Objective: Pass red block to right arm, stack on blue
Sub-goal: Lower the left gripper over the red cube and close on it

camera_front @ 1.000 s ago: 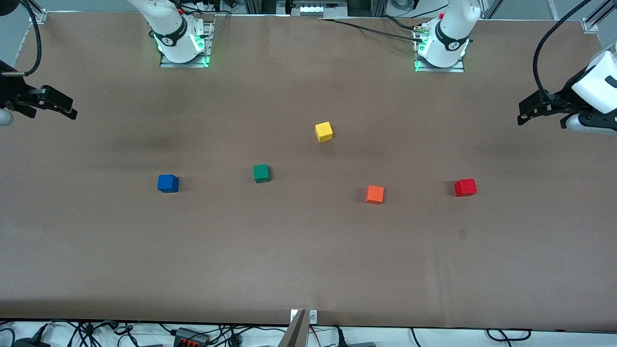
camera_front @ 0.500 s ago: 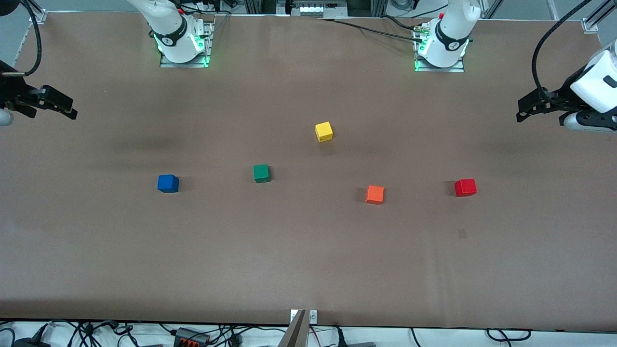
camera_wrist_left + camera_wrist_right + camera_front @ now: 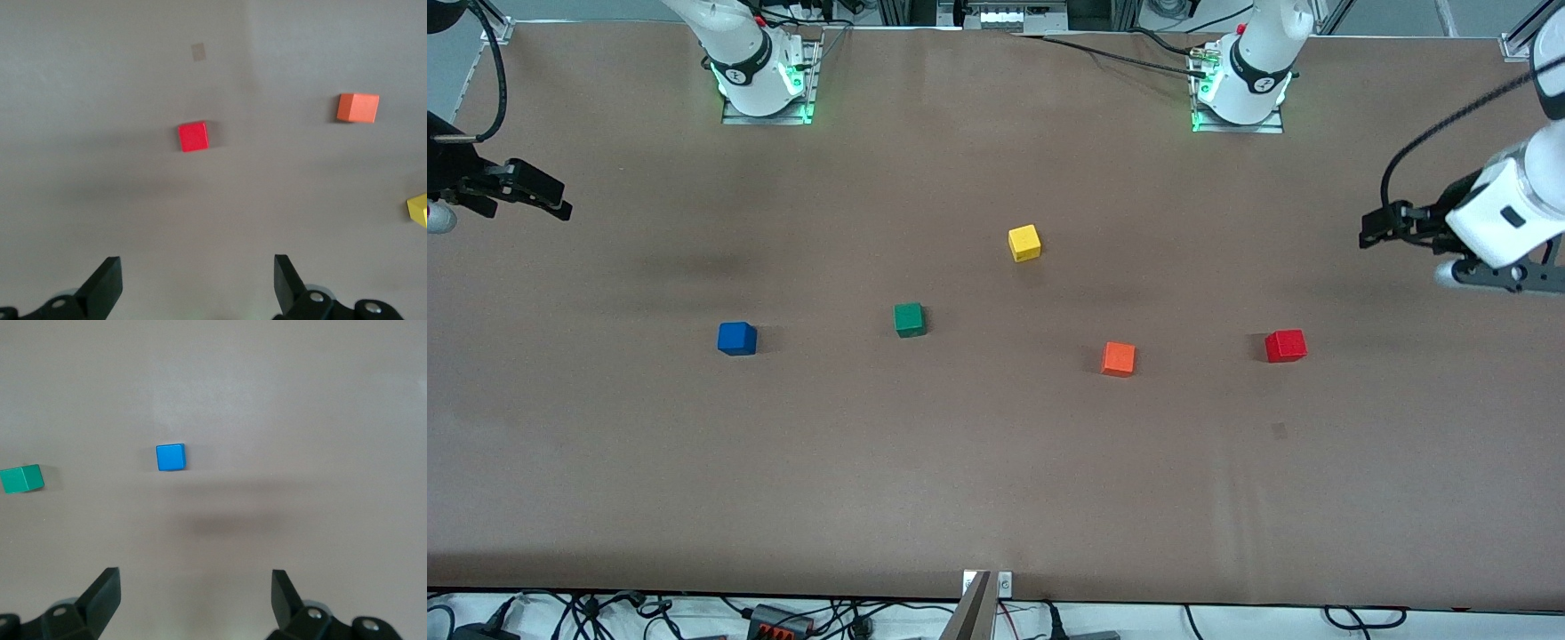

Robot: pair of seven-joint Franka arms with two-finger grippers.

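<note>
Right now my left hand (image 3: 1371, 229) hangs spread wide and empty over the brown surface (image 3: 996, 480), at the left arm's end, with the red block (image 3: 1285, 345) lying on the surface a little nearer the front camera than the spot below it. In the left wrist view the red block (image 3: 193, 137) sits ahead of the gap between my fingers (image 3: 105, 285), slightly off its centre line. My right hand (image 3: 538, 191) waits spread and empty over the right arm's end, the blue block (image 3: 736, 338) below it on the surface; the right wrist view shows the blue block (image 3: 171, 457) ahead of that hand.

To reach well, I would bring the left hand over the red block until it sits centred between the fingers, square them to two flat faces, then descend straight. I should grip low enough to hold but leave part of the cube free, since the right hand must take it from me. The orange block (image 3: 1118, 358) is the nearest neighbour and well apart, so no crowding; the green block (image 3: 909, 319) and yellow block (image 3: 1024, 242) lie toward the middle.

Both arms are cut off at the front view's edges, so my wrists' tilt is hard to read. A small dark mark (image 3: 1280, 431) nearer the camera than the red block is perhaps a stain or a tag; I cannot tell.
</note>
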